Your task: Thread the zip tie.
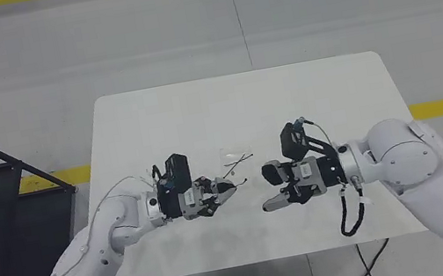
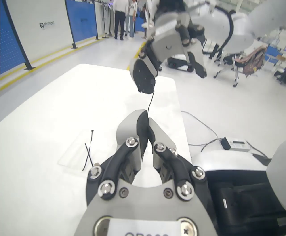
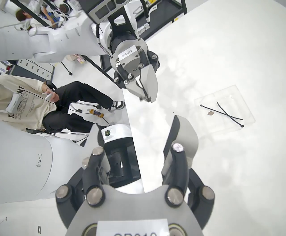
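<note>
The left tool [image 2: 146, 116] was clamped tight on a black zip tie [image 2: 150, 100], and the thin strap stood out from between its fingertips. The strap's free end reached close to one dark finger pad [image 2: 144, 77] of the right tool [image 1: 268, 187]; contact could not be confirmed. The right tool's jaws stood wide apart, holding nothing. Both tools were raised above the near part of the white desk [image 1: 200, 115], facing each other with a small gap between them. Farther back on the desk lay a clear sheet [image 3: 236, 98], flat, carrying two more black ties [image 3: 221, 112] crossed over one another, close to the left tool's fingertips.
</note>
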Robot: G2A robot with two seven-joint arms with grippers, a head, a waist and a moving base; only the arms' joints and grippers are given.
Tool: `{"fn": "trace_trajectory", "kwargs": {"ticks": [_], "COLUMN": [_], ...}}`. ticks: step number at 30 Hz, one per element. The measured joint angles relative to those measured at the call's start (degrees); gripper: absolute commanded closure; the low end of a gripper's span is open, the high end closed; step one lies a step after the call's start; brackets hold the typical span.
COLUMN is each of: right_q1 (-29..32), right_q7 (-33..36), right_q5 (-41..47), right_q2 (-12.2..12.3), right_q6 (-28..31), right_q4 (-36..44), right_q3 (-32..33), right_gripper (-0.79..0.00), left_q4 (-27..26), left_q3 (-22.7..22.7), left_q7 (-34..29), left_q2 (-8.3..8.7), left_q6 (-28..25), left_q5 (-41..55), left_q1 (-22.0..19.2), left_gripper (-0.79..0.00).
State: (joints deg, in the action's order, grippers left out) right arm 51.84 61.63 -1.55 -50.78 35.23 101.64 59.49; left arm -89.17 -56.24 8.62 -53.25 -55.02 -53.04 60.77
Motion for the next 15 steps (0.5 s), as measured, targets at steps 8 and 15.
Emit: {"fn": "trace_trajectory", "kwargs": {"ticks": [8, 15], "right_q1": [5.7, 5.7], "right_q7": [-5.6, -5.6], "right_q5": [-2.1, -2.0], "right_q2": [0.5, 0.4], "right_q6": [6.5, 6.4], "right_q4": [-1.4, -1.3], "right_q3": [1.5, 1.4], "right_gripper": [-0.785, -0.785], "left_q4": [2.9, 2.7], "left_q3": [-0.6, -0.6], "left_q7": [4.1, 4.1], "left_q2": [-0.50, -0.52], "left_q6": [-2.7, -2.5], "left_q5": [6.3, 6.3], "left_q1": [0.7, 0.8], "left_gripper": [0.000, 0.000]}}
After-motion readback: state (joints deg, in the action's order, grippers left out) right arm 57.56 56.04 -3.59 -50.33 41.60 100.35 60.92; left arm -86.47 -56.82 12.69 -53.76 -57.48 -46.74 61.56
